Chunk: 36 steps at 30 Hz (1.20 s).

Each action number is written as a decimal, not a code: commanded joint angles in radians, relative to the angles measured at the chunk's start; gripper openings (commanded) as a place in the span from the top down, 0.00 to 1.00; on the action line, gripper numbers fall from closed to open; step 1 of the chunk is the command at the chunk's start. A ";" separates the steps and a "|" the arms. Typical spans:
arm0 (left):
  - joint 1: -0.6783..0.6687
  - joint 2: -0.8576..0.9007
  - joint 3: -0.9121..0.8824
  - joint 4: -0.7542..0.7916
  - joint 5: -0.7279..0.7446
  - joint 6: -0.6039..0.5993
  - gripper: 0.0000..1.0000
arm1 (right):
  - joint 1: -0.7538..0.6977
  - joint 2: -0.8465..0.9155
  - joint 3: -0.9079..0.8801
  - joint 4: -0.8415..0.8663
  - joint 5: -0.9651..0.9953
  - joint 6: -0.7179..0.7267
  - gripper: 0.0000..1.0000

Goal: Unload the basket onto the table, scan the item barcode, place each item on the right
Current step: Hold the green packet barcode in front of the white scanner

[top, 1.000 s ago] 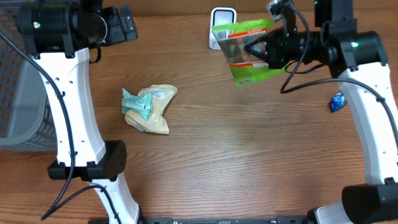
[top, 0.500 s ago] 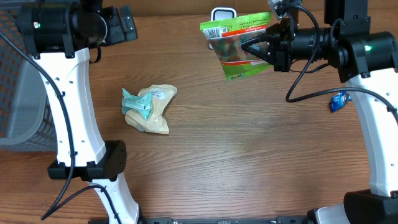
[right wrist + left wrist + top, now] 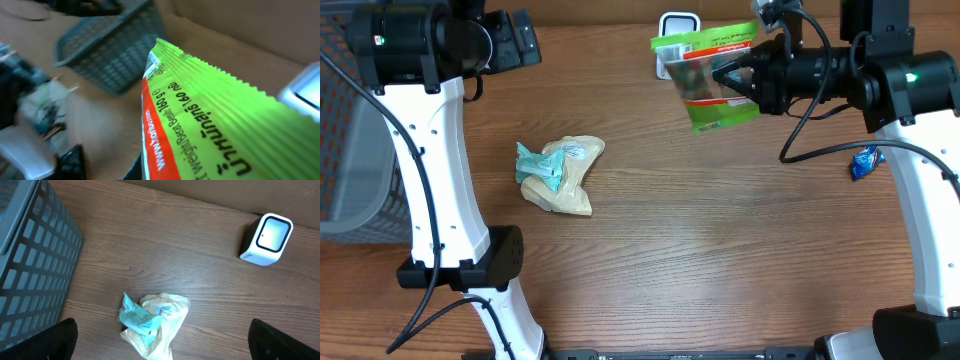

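Even lighting, blurred right-wrist view.

We hold the packet [image 3: 705,45] in the right gripper [image 3: 722,76], close to the scanner [image 3: 677,20]; the bags [image 3: 558,175] lie well left of the gripper, the basket [image 3: 350,160] farther left

The green packet [image 3: 708,72] hides the lower part of the scanner [image 3: 678,20] in the overhead view. In the right wrist view the packet runs past the bottom and right edges — its nearest print readable. The basket [image 3: 342,140] is cut off at the left edge. The small blue wrapper [image 3: 861,162] is too small to read.
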 commanded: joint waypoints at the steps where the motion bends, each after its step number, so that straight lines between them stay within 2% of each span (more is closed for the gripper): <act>1: -0.013 -0.018 -0.002 0.001 -0.003 -0.006 0.00 | 0.037 0.006 0.029 0.027 0.303 0.163 0.96; 6: -0.013 -0.018 -0.002 0.001 -0.003 -0.006 0.00 | 0.166 0.083 0.029 0.094 0.849 0.267 0.96; 10: -0.013 -0.018 -0.002 0.001 -0.003 -0.006 0.00 | 0.248 0.175 0.029 0.177 1.201 0.273 0.96; 12: -0.013 -0.018 -0.002 0.001 -0.003 -0.006 0.00 | 0.279 0.237 0.029 0.244 1.357 0.245 0.96; 16: -0.013 -0.018 -0.002 0.001 -0.003 -0.006 0.00 | 0.317 0.361 0.029 0.407 1.537 0.088 0.96; 19: -0.013 -0.018 -0.002 0.001 -0.003 -0.006 0.00 | 0.333 0.438 0.029 0.534 1.613 -0.040 0.96; 26: -0.013 -0.018 -0.002 0.001 -0.003 -0.006 0.00 | 0.339 0.581 0.028 0.760 1.617 -0.375 0.96; 31: -0.013 -0.018 -0.002 0.001 -0.003 -0.006 0.00 | 0.339 0.636 0.028 0.866 1.667 -0.503 0.96; 36: -0.013 -0.018 -0.002 0.001 -0.003 -0.006 0.00 | 0.339 0.655 0.027 0.895 1.669 -0.621 0.96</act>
